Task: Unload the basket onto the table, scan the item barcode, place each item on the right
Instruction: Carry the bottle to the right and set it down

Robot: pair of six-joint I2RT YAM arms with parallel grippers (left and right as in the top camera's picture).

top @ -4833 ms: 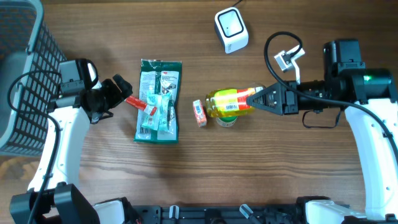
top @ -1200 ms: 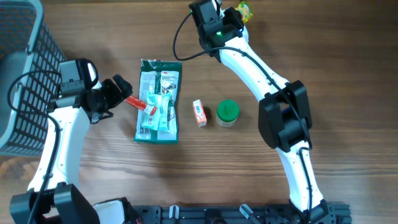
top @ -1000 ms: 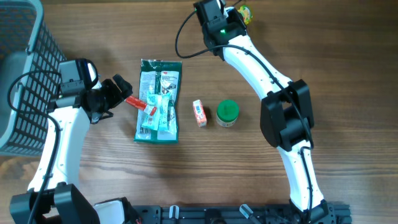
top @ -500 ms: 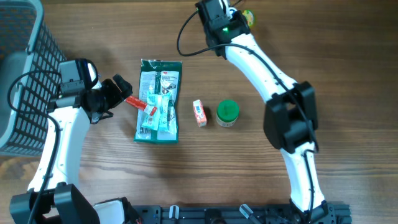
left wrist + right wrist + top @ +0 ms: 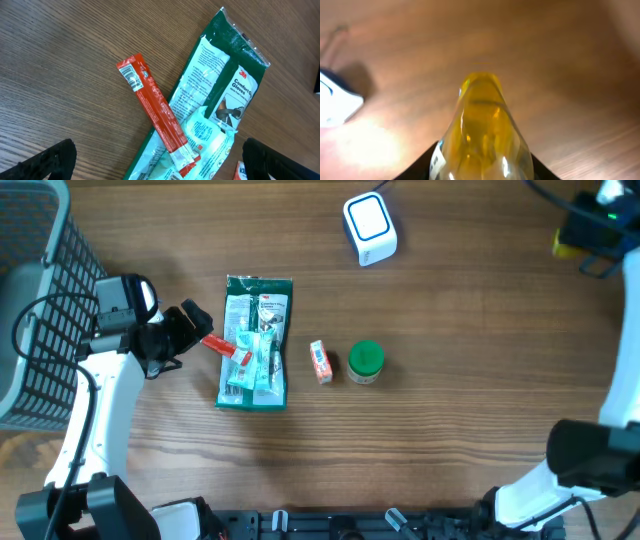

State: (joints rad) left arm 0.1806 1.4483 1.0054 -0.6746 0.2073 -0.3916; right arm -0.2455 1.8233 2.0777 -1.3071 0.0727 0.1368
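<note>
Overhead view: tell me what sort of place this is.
Probably a mock shop checkout on a wooden table: a white barcode scanner, a grey basket at the left edge, and packaged goods such as a glove packet and a yellow bottle.

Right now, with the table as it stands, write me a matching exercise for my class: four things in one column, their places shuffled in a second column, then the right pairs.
Things
1. white scanner
2. red sachet
3. green-lidded jar
4. yellow bottle

Places
A. gripped in the right claw
B. standing beside the small box
C. lying partly on the green glove packet
D. alone, toward the top of the overhead view

Pairs: 1-D, 2-C, 3-B, 4-A.
</note>
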